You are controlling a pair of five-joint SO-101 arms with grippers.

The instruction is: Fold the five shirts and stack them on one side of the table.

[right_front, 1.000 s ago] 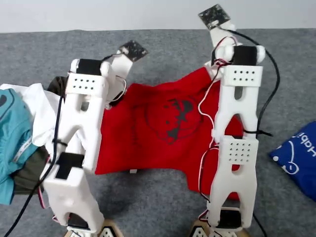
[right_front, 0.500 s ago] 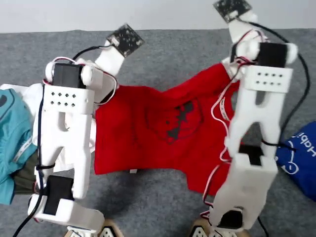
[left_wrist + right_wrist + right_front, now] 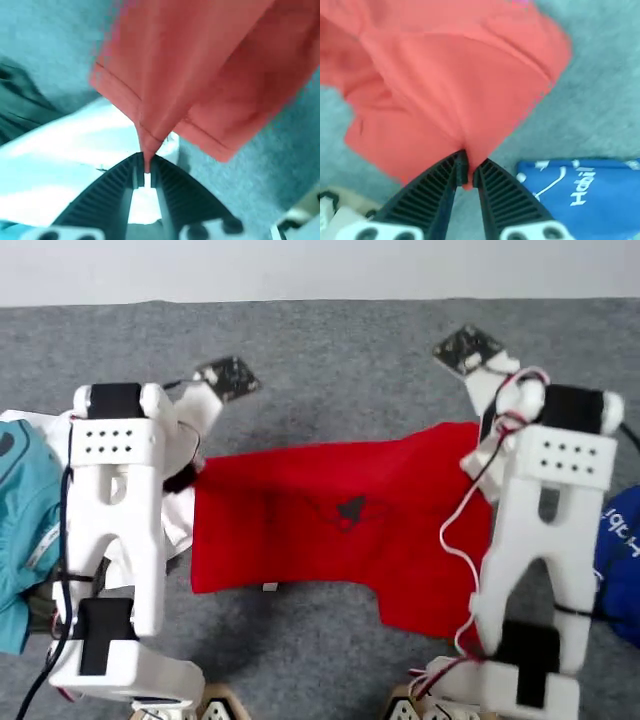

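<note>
The left end effector [image 3: 145, 167] and right end effector [image 3: 466, 172] each pinch an edge of the red shirt [image 3: 340, 530], which is doubled over between them on the tabletop [image 3: 330, 360]. The task looks to be at an early stage. A rumpled heap of shirts [image 3: 20, 500] beside the left one and a blue shirt [image 3: 618, 550] beside the right seemingly await folding.

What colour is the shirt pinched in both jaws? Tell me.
The shirt is red with a dark print; clearest in the high view.
</note>
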